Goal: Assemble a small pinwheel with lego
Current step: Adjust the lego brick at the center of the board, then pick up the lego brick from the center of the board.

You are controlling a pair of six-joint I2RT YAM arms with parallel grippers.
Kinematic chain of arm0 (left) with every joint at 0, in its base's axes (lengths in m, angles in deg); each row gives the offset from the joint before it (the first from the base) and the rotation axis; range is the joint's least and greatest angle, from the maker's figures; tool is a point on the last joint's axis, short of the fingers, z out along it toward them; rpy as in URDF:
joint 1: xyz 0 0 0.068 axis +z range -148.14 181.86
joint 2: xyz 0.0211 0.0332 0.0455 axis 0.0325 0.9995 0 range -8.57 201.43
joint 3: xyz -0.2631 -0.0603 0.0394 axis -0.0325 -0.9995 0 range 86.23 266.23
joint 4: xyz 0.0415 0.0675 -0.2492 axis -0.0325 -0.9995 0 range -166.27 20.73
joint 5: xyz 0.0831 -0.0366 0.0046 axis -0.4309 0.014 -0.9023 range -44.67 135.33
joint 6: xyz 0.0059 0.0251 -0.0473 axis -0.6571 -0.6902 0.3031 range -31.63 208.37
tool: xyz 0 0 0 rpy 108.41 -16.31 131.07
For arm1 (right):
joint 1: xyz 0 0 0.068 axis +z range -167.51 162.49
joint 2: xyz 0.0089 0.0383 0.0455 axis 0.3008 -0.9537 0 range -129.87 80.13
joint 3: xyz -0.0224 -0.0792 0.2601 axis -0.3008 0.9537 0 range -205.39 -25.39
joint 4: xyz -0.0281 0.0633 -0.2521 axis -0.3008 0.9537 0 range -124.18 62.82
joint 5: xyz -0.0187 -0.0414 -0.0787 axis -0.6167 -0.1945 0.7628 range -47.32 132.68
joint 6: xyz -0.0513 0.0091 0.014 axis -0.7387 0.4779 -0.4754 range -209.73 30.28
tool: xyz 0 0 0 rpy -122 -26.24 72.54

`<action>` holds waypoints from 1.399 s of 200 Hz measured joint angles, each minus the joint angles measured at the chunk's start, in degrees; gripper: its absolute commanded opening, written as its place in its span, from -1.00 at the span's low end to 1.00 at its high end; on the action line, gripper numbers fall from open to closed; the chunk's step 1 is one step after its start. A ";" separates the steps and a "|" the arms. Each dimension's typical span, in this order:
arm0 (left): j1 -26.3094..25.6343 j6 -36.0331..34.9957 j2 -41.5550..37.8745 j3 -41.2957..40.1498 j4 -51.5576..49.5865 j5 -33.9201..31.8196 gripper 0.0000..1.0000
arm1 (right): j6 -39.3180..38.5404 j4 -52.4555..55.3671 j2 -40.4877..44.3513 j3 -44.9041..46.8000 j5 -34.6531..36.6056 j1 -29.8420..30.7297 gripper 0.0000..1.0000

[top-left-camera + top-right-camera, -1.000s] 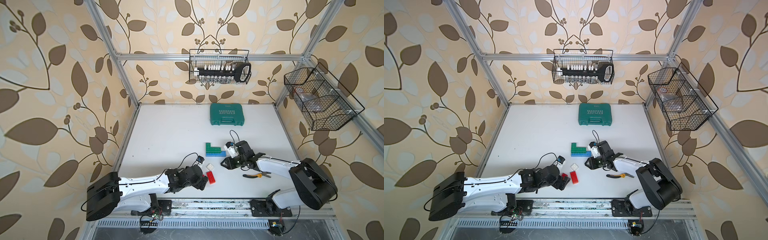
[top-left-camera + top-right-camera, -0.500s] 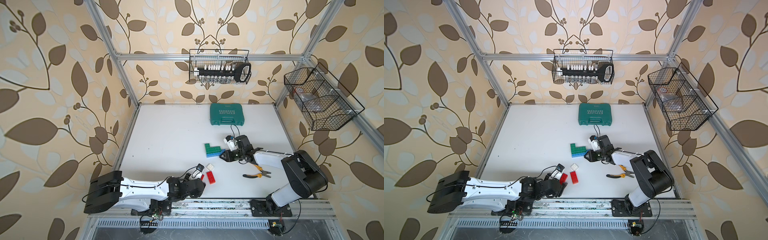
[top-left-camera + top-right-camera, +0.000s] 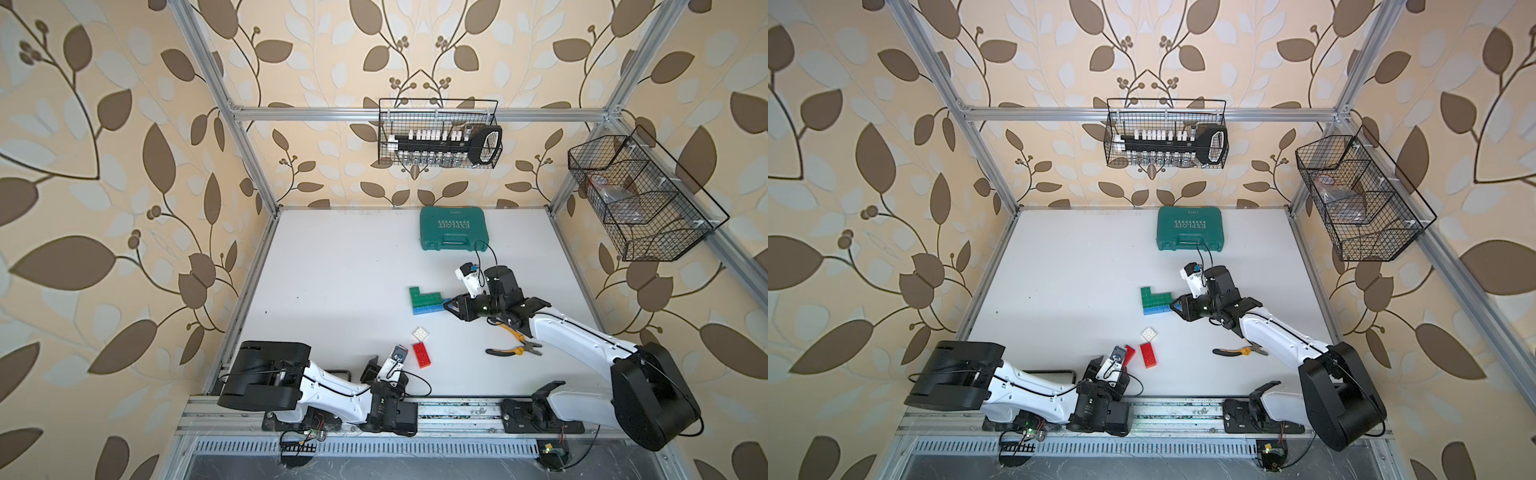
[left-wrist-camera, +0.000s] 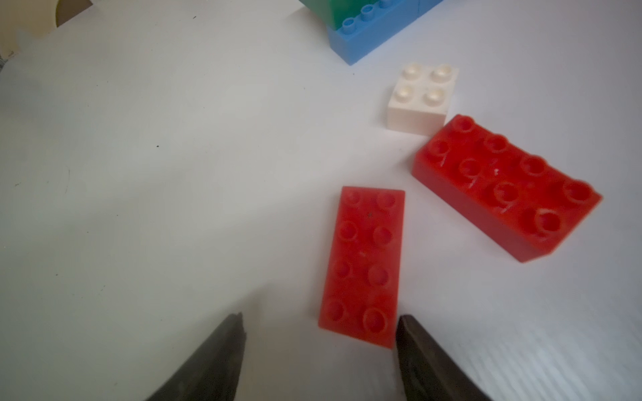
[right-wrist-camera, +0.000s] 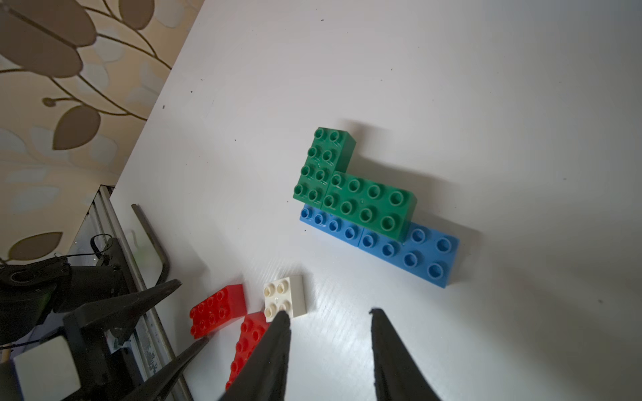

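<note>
The lego pinwheel in progress (image 3: 424,301) (image 3: 1156,300) (image 5: 364,205) is two green bricks on a row of two blue ones, mid-table. A white square brick (image 3: 421,333) (image 4: 422,99) (image 5: 285,295) lies loose in front of it, next to a red brick (image 3: 422,354) (image 4: 507,187). Another red brick (image 3: 1128,354) (image 4: 363,267) (image 5: 217,310) lies flat just ahead of my left gripper (image 4: 319,317). That gripper is open, its jaws wider than the brick. My right gripper (image 5: 328,312) (image 3: 448,306) is open and empty by the blue row's right end, apart from it.
A teal tool case (image 3: 453,235) lies at the back of the table. Orange-handled pliers (image 3: 515,351) rest under my right forearm. Wire baskets hang on the back wall (image 3: 438,139) and the right wall (image 3: 636,199). The arm rail (image 3: 457,409) runs along the front edge.
My left arm has drawn back toward the front edge, its jaws narrower, uncovering a red brick on the table. My right gripper has moved up beside the blue row.
</note>
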 measured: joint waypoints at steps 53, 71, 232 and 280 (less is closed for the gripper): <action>4.02 -8.83 -24.17 -15.30 11.28 5.77 0.64 | 0.35 1.97 2.47 0.02 0.22 0.00 -0.21; 6.95 -11.82 -23.21 -15.26 14.49 8.09 0.66 | 0.55 2.12 3.15 0.02 0.24 0.00 -0.22; 16.57 -26.03 -11.76 -12.70 29.31 18.27 0.53 | 0.26 -0.42 1.09 2.16 -0.48 0.00 -0.23; 22.23 -29.57 -12.55 -12.35 32.09 25.97 0.24 | 0.04 -0.35 1.55 2.62 -0.50 0.00 -0.22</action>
